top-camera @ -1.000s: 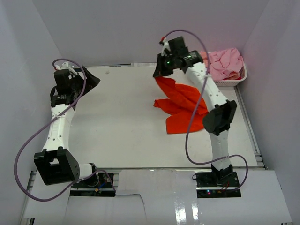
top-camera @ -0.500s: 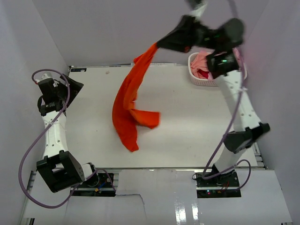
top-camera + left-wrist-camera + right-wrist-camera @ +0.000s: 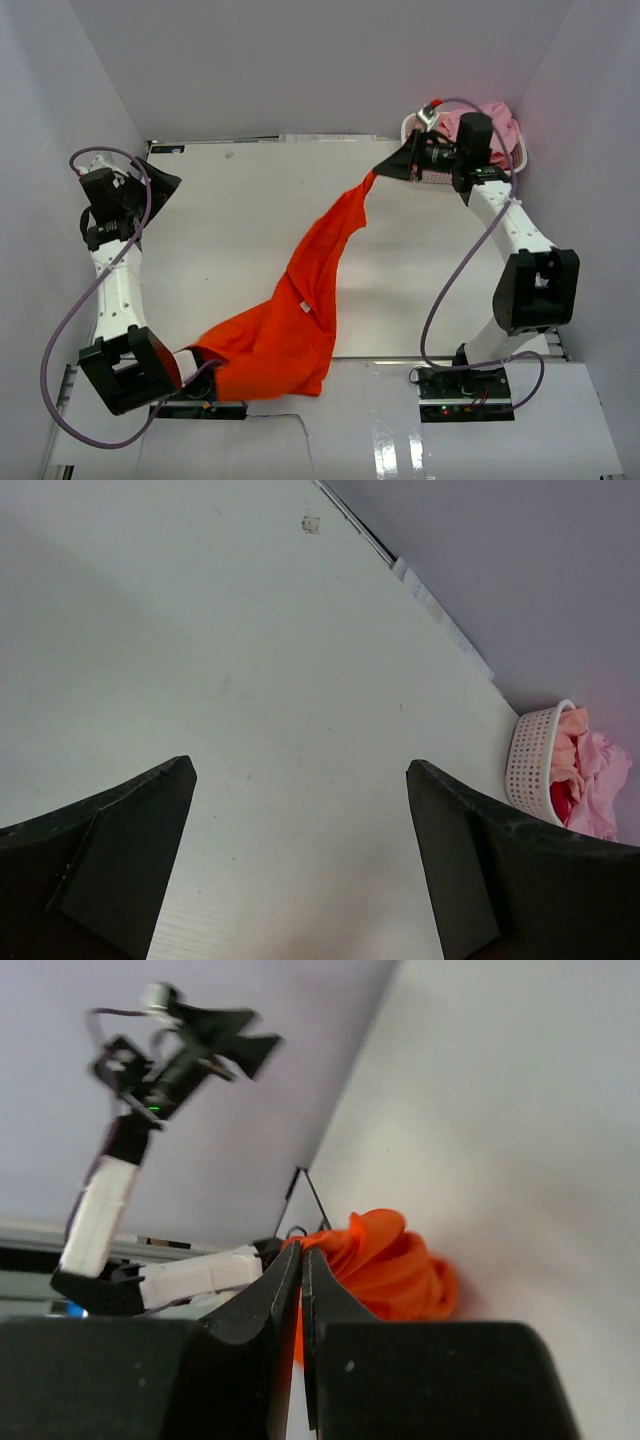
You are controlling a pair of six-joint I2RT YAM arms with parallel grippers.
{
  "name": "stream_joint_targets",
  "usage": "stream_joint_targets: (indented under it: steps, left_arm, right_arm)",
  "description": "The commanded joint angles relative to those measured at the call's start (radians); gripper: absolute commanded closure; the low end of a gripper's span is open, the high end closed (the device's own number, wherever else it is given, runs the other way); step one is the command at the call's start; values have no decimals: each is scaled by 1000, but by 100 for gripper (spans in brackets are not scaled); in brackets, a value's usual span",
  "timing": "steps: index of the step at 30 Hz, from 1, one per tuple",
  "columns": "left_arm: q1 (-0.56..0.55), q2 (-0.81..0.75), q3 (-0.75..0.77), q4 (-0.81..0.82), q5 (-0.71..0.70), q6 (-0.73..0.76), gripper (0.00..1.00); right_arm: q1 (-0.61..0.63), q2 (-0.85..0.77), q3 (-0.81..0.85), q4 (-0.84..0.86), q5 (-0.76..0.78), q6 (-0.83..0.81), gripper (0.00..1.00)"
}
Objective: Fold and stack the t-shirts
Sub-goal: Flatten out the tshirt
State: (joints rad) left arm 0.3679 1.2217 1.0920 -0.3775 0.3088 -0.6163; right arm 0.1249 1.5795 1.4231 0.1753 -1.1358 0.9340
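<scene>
Right tool [image 3: 379, 171]: pressed together, pinching one end of the bright orange-red cloth t-shirt [image 3: 290, 330]; held above the far right part of the white surface [image 3: 240, 220], just in front of the basket.

Right tool, wrist view [image 3: 300, 1260]: fingers seen closed with hardly any gap; orange-red cloth [image 3: 395, 1270] bunched just beyond the tips.

Orange-red t-shirt, position: stretched in a long diagonal from the pinch point near the far right corner down toward the near left. The narrow upper part is drawn into a twisted band. The wide lower part is spread at the near edge, left of centre.

Orange-red t-shirt, overhang: its lowest portion is draped past the near edge of the surface, next to the left arm's base. Whether the middle stretch touches the surface cannot be told.

Left tool [image 3: 165, 185]: spread wide, nothing between the fingers; held over the far left corner of the surface, well apart from the t-shirt.

Left tool, wrist view [image 3: 300, 768]: both dark fingers are seen far apart, with bare surface between them.

White perforated plastic basket [image 3: 530, 760]: placed at the far right corner of the surface.

Basket contents: light pink and salmon cloth t-shirts [image 3: 600, 780] are heaped above the rim; a dark red patch is seen low among them.
</scene>
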Motion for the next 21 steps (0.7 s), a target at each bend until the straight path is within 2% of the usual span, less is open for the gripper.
stream_joint_targets:
  steps: [1, 2, 6, 11, 14, 15, 21]
  left_arm:
    - [-1, -62, -10, 51, 64, 33, 2]
    - [-1, -60, -17, 66, 114, 36, 2]
    - [-21, -74, -88, 121, 283, 36, 2]
    - [-127, -175, -136, 134, 322, 96, 2]
    - [-249, -205, -153, 129, 357, 118, 3]
    - [-327, -209, -156, 127, 360, 130, 3]
    - [-622, -177, -123, 20, 273, 239, 4]
  right_arm:
    - [76, -16, -50, -530, 131, -495, 92]
    - [94, -16, -68, -618, 183, -547, 92]
    - [116, -36, -171, -605, 381, -615, 92]
    - [116, 46, -38, -677, 497, -672, 92]
    - [116, 143, 74, -709, 600, -681, 92]
    - [116, 196, 158, -720, 629, -689, 92]
    - [114, 374, 402, -743, 721, -687, 92]
